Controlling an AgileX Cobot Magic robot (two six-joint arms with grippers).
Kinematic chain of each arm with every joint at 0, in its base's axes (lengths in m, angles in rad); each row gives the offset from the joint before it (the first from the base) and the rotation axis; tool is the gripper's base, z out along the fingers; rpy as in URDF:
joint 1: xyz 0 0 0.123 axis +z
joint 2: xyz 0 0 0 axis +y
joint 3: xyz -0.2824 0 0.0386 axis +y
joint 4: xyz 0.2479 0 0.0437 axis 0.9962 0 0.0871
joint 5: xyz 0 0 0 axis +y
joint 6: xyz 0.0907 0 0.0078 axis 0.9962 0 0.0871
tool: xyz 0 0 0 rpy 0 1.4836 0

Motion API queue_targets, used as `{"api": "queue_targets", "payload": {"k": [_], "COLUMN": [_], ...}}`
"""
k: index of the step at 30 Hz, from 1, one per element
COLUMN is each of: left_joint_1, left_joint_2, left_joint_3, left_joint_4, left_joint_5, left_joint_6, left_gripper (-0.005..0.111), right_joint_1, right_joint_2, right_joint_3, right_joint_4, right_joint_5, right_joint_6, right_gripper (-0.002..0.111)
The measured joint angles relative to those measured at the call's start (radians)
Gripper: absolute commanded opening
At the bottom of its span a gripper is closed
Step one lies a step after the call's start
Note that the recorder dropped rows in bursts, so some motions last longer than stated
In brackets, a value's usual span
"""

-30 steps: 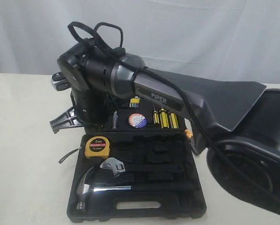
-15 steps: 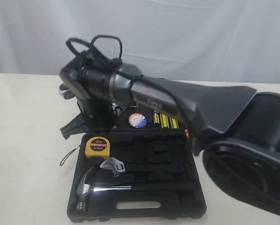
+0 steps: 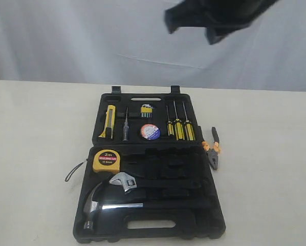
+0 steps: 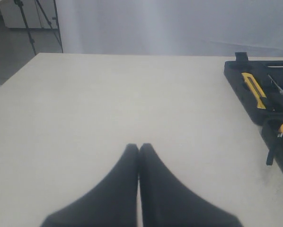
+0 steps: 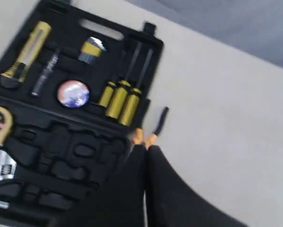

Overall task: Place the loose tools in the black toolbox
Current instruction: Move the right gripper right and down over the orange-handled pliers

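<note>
The black toolbox [image 3: 214,215] lies open on the table. In its far half are the yellow-black utility knife [image 3: 108,122] and the labelled tape roll [image 3: 150,132]. The yellow tape measure [image 3: 106,161] sits in the near half. The orange-handled pliers [image 3: 213,148] lie on the table just right of the box. My right gripper [image 5: 145,147] is shut and empty, high above the box's right edge, with the pliers [image 5: 156,124] just past its tips. My left gripper [image 4: 139,146] is shut over bare table, left of the toolbox [image 4: 241,80].
A claw hammer [image 3: 99,202] and an adjustable wrench [image 3: 123,181] rest in the near half. Three yellow-black screwdrivers [image 3: 178,127] stand in the far half. A dark part of the right arm [image 3: 214,18] shows at the top of the exterior view. A white curtain hangs behind.
The right arm, which lay low across the box's far half, has lifted up and away. The utility knife now shows in the far half where the arm had covered it.
</note>
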Motion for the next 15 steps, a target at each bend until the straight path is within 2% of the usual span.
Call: {"api": "queue_targets", "payload": {"k": [1, 3, 5, 9, 15], "left_joint_1": [0.000, 0.000, 0.000, 0.000, 0.000], "left_joint_2": [0.000, 0.000, 0.000, 0.000, 0.000], "left_joint_3": [0.000, 0.000, 0.000, 0.000, 0.000], "left_joint_4": [0.000, 0.000, 0.000, 0.000, 0.000], "left_joint_5": [0.000, 0.000, 0.000, 0.000, 0.000], "left_joint_6": [0.000, 0.000, 0.000, 0.000, 0.000], "left_gripper": [0.000, 0.000, 0.000, 0.000, 0.000], "right_joint_1": [-0.045, -0.209, -0.287, -0.340, -0.352], "right_joint_2": [-0.021, -0.041, -0.029, 0.017, 0.124], "right_joint_3": [0.047, 0.185, 0.283, 0.375, 0.404], "right_joint_4": [0.017, 0.117, 0.195, 0.213, 0.217], "right_joint_5": [0.002, -0.059, -0.142, -0.236, -0.301], "right_joint_6": [0.000, -0.037, -0.089, -0.125, -0.155], "right_gripper": [0.000, 0.000, 0.000, 0.000, 0.000]}}
